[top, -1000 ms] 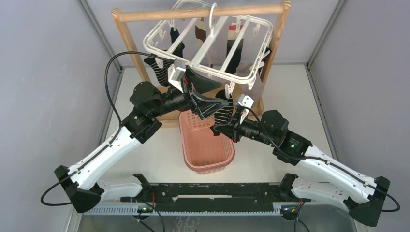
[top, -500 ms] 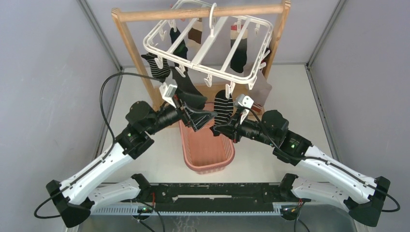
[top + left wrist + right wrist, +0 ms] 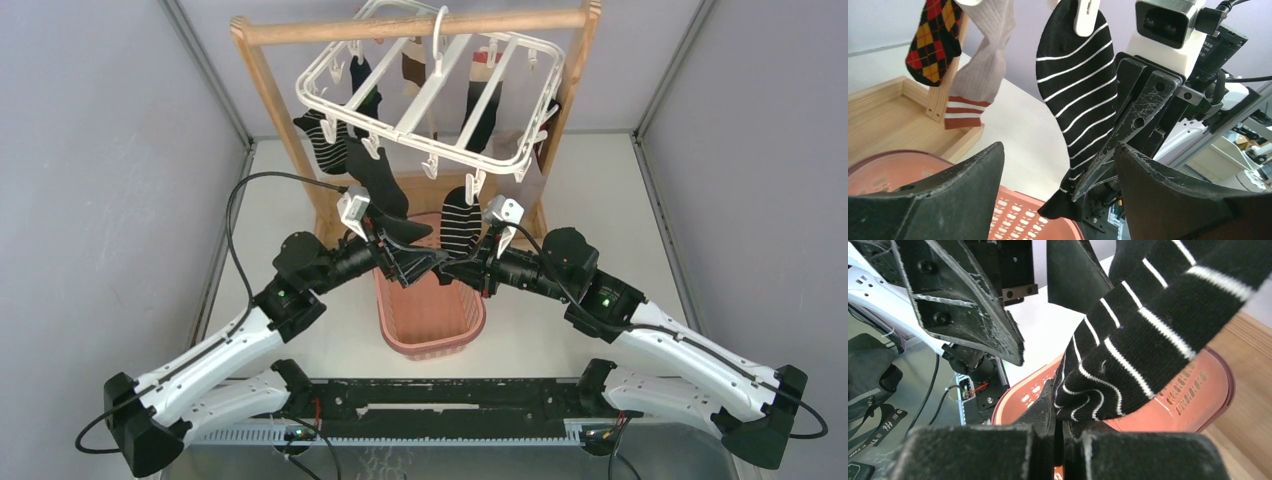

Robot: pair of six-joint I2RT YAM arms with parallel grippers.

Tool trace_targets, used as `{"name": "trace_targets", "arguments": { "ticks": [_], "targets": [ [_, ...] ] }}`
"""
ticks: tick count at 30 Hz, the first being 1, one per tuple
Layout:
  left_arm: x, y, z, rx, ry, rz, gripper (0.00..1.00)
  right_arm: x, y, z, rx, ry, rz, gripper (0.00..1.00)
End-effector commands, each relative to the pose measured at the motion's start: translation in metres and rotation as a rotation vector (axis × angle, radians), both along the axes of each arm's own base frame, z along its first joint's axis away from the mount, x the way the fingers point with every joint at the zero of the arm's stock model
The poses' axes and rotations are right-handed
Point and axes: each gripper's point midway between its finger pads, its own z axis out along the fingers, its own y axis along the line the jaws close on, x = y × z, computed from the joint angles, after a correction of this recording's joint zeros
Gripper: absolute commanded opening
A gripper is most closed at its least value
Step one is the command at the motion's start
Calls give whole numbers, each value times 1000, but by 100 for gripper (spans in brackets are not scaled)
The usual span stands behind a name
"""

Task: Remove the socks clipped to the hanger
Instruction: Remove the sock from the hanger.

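Note:
The white hanger [image 3: 430, 95] hangs from the wooden rack with several socks clipped under it. A black sock with white stripes [image 3: 460, 220] hangs from a front clip. My right gripper [image 3: 447, 270] is shut on that sock's lower end [image 3: 1128, 350], its tips [image 3: 1060, 410] pinching the bunched fabric. My left gripper [image 3: 418, 262] stands open just left of it, holding nothing. In the left wrist view the striped sock [image 3: 1080, 95] and the right gripper's fingers [image 3: 1133, 125] lie between my open left gripper [image 3: 1058, 150]. A plain black sock [image 3: 378, 185] hangs down onto the left wrist.
A pink basket [image 3: 425, 320] sits on the table under both grippers. The wooden rack [image 3: 265, 80] has a base tray [image 3: 893, 110] behind the basket. An argyle sock [image 3: 933, 35] and a grey sock with a red-white cuff [image 3: 980, 70] hang further back.
My left gripper has dropped from the hanger's front edge to beside the right gripper, staying open. The hanger has not moved. The right arm has held still.

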Motion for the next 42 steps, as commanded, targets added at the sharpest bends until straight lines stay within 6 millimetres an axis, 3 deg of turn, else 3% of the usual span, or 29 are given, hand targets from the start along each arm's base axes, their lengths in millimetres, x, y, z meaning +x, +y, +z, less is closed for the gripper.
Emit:
{"name": "trace_targets", "arguments": {
  "ticks": [1,20,25,30,32,38,42],
  "targets": [
    [-8,-8,23,-99,-36,-76,81,-6,4,35,84,-45,32,0],
    [-17,-21,32,-131,-43,-181,35,-6,4,30,71,-36,30,0],
    [-16,-24,30,-126,-36,-195,28,-6,4,30,72,-37,29,0],
    [-15,-24,31,-129,-36,-188,1,-4,3,29,67,-35,18,0],
    [-14,-23,31,-125,-35,-181,0,-3,3,27,62,-31,13,5],
    [-12,-18,33,-119,-39,-156,0,-2,-1,25,53,-19,-8,40],
    [-6,-13,32,-113,-21,-117,0,-3,-4,25,51,-19,-18,55]
  ]
}}
